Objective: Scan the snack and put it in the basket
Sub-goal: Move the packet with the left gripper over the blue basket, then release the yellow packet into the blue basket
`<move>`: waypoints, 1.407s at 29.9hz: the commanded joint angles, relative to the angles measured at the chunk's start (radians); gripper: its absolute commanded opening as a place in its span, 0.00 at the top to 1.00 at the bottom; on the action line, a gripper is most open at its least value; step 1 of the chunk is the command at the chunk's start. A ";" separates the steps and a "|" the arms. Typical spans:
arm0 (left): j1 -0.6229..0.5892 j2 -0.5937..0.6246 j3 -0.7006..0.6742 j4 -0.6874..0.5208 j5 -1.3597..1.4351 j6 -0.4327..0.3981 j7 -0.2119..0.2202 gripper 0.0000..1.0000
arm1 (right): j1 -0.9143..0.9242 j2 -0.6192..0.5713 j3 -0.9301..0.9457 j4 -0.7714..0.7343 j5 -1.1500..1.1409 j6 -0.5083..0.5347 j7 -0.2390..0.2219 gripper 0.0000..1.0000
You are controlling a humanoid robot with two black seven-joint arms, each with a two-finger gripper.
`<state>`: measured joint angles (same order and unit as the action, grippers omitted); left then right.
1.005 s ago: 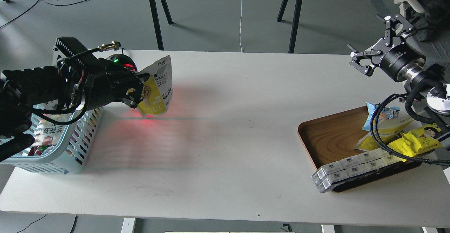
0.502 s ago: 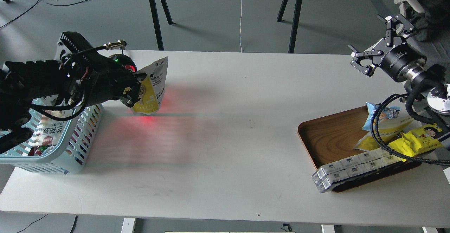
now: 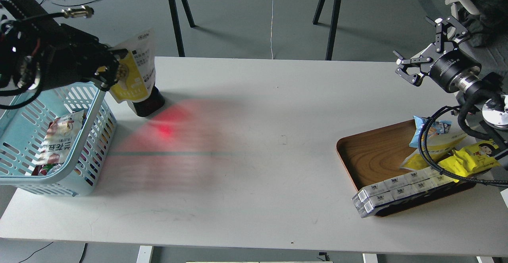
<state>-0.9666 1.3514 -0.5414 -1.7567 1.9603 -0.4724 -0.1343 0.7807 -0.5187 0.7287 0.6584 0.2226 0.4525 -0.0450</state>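
Left tool [image 3: 109,70] grips the yellow-and-white snack [image 3: 135,72], seemingly upright; right tool [image 3: 418,52] open.

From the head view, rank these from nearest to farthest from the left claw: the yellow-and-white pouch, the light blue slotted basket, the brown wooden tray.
1. Yellow-and-white pouch: held in the left claw, far left.
2. Light blue slotted basket: just below the claw, at the table's left edge.
3. Brown wooden tray: across the table, on the right.

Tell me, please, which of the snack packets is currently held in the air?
The yellow-and-white pouch, gripped by the left gripper above the basket's far corner; the others lie in the basket or tray.
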 commanded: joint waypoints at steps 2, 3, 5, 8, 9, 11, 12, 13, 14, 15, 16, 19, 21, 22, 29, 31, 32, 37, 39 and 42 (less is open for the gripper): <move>0.000 0.156 0.000 0.023 -0.178 0.044 -0.011 0.99 | 0.000 0.002 -0.002 0.000 0.000 0.000 0.000 0.01; 0.003 0.185 0.003 0.031 -0.201 0.049 -0.027 0.99 | 0.000 0.002 -0.002 0.000 0.000 0.000 0.000 0.01; 0.005 0.234 0.044 0.058 -0.222 0.079 -0.060 0.99 | 0.000 0.002 -0.002 0.000 0.000 0.000 0.000 0.01; 0.003 0.281 0.121 0.104 -0.232 0.164 -0.090 0.99 | 0.000 0.003 -0.003 0.000 0.000 0.000 0.000 0.01; 0.003 0.293 0.154 0.112 -0.233 0.191 -0.097 0.99 | 0.000 0.003 -0.003 0.000 0.000 0.000 0.000 0.01; 0.003 0.313 0.214 0.118 -0.244 0.237 -0.100 0.99 | 0.000 0.005 -0.005 0.000 0.000 0.000 0.000 0.01; 0.003 0.327 0.248 0.118 -0.254 0.265 -0.100 0.99 | 0.000 0.005 -0.005 0.000 0.000 0.000 0.000 0.01; 0.003 0.337 0.280 0.117 -0.261 0.294 -0.100 0.99 | 0.000 0.005 -0.005 0.000 0.000 0.000 0.000 0.01; 0.003 0.344 0.317 0.115 -0.264 0.325 -0.100 0.99 | 0.000 0.006 -0.005 0.000 0.000 0.000 0.000 0.01; 0.003 0.347 0.349 0.115 -0.264 0.351 -0.100 0.99 | 0.000 0.006 -0.005 0.000 -0.002 0.000 0.000 0.01; 0.003 0.350 0.385 0.115 -0.264 0.380 -0.102 0.99 | 0.000 0.006 -0.005 0.000 -0.002 0.000 0.000 0.01; 0.003 0.354 0.474 0.115 -0.262 0.455 -0.120 0.99 | 0.000 0.006 -0.005 0.000 -0.002 0.000 0.000 0.01; 0.003 0.357 0.524 0.114 -0.262 0.503 -0.120 0.99 | 0.000 0.006 -0.005 0.000 -0.002 -0.002 0.000 0.01; 0.003 0.357 0.540 0.112 -0.262 0.517 -0.122 0.99 | 0.000 0.006 -0.006 0.000 -0.002 -0.002 0.000 0.01; 0.005 0.347 0.678 0.111 -0.262 0.600 -0.126 0.99 | -0.001 0.006 -0.006 0.000 -0.003 -0.009 0.000 0.01; 0.005 0.336 0.722 0.114 -0.262 0.626 -0.128 0.99 | -0.001 0.006 -0.006 0.000 -0.003 -0.009 0.000 0.01; 0.005 0.328 0.738 0.115 -0.262 0.635 -0.130 0.99 | -0.001 0.006 -0.006 0.001 -0.003 -0.009 0.000 0.01; 0.005 0.316 0.762 0.120 -0.264 0.653 -0.134 0.99 | -0.001 0.006 -0.006 0.001 -0.003 -0.009 0.000 0.01; 0.005 0.316 0.762 0.121 -0.264 0.655 -0.139 0.98 | -0.001 0.006 -0.006 0.001 -0.003 -0.011 0.000 0.01; 0.005 0.316 0.764 0.121 -0.264 0.656 -0.143 0.95 | -0.001 0.008 -0.006 0.001 -0.003 -0.009 0.000 0.01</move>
<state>-0.9619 1.6680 0.2213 -1.6356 1.6967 0.1818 -0.2734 0.7793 -0.5122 0.7224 0.6594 0.2193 0.4429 -0.0444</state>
